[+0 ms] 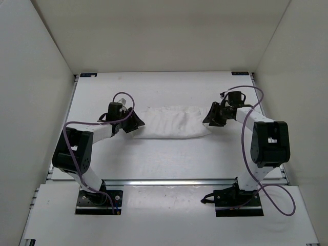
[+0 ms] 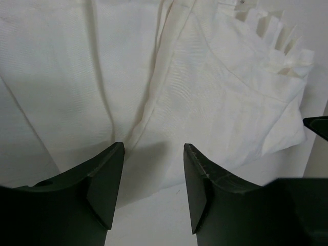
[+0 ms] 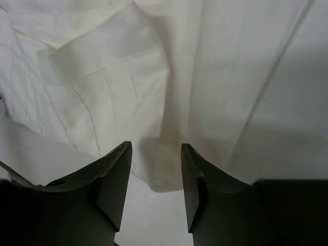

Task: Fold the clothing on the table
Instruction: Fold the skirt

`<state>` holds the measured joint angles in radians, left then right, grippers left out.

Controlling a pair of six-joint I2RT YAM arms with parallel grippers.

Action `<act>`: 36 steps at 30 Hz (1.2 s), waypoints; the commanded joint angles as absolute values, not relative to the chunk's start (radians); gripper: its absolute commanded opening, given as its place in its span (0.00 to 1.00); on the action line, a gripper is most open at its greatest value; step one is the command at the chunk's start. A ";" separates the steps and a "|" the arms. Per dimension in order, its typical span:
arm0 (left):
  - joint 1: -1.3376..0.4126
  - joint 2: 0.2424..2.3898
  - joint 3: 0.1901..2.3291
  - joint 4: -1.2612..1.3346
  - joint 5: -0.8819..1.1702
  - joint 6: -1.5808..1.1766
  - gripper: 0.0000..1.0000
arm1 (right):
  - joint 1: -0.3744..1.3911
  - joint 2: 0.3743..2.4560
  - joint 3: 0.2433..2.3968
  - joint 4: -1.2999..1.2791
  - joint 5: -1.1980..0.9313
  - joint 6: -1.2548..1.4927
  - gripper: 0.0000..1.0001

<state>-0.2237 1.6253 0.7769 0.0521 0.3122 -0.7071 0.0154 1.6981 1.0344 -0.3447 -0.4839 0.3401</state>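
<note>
Two grippers stand at opposite ends of the clothing (image 1: 171, 123), which lies as a flattened band near the middle of the table (image 1: 169, 164). Seen from the top camera, its long axis runs from 9 o'clock to 3 o'clock.

The left gripper (image 1: 137, 122) sits at the 9 o'clock end, so the cloth lies toward 3 o'clock from it. The right gripper (image 1: 209, 119) sits at the 3 o'clock end, so the cloth lies toward 9 o'clock from it. Each arm is about equally near to its own end, and neither reaches the middle of the band.

On the left wrist camera the jaws are parted to a middling gap. The near edge of the fabric shows in that gap and nothing is pinched. A pleated edge (image 2: 277, 46) fans out toward 1 o'clock in that view. The right wrist camera shows the same: its jaws are apart and empty, a cloth edge lies just ahead of the fingertips, and a stitched flap (image 3: 102, 77) is folded over toward 10 o'clock.

The band looks already doubled along its length. A further fold would probably have to carry one short end over the other along the 9-to-3 line. For that, either gripper would need to close on the edge in front of it.
</note>
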 commanded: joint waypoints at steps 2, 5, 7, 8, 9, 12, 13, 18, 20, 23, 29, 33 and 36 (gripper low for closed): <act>-0.253 1.650 0.788 0.032 0.258 -0.661 0.55 | 0.055 1.776 1.108 -0.317 -0.567 0.264 0.38; -0.262 1.675 0.792 0.023 0.247 -0.643 0.44 | 0.069 1.818 1.098 -0.319 -0.597 0.273 0.34; -0.265 1.687 0.793 0.006 0.239 -0.634 0.37 | 0.072 1.821 1.089 -0.322 -0.601 0.264 0.28; -0.261 1.692 0.799 0.003 0.233 -0.627 0.28 | 0.077 1.821 1.077 -0.312 -0.597 0.271 0.24; -0.267 1.701 0.801 0.000 0.221 -0.621 0.24 | 0.081 1.828 1.072 -0.310 -0.601 0.273 0.08; -0.268 1.709 0.807 -0.043 0.198 -0.611 0.00 | 0.061 1.833 1.058 -0.324 -0.565 0.299 0.00; -0.265 1.706 0.802 -0.060 0.198 -0.606 0.00 | 0.060 1.827 1.057 -0.327 -0.534 0.314 0.00; -0.278 1.655 0.759 -0.094 0.134 -0.595 0.00 | 0.029 1.778 0.971 -0.348 -0.427 0.432 0.00; -0.273 1.618 0.721 -0.089 0.121 -0.617 0.00 | 0.035 1.773 0.965 -0.368 -0.402 0.451 0.00; -0.275 1.580 0.700 -0.094 0.092 -0.620 0.00 | 0.046 1.781 0.983 -0.359 -0.445 0.430 0.00; -0.241 1.482 0.693 -0.064 0.149 -0.628 0.50 | 0.106 1.729 1.065 -0.383 -0.439 0.382 0.37; -0.230 1.411 0.709 -0.109 0.169 -0.632 0.58 | 0.156 1.665 1.104 -0.448 -0.306 0.361 0.48; -0.232 1.347 0.703 -0.156 0.153 -0.615 0.59 | 0.164 1.565 1.049 -0.450 -0.210 0.386 0.55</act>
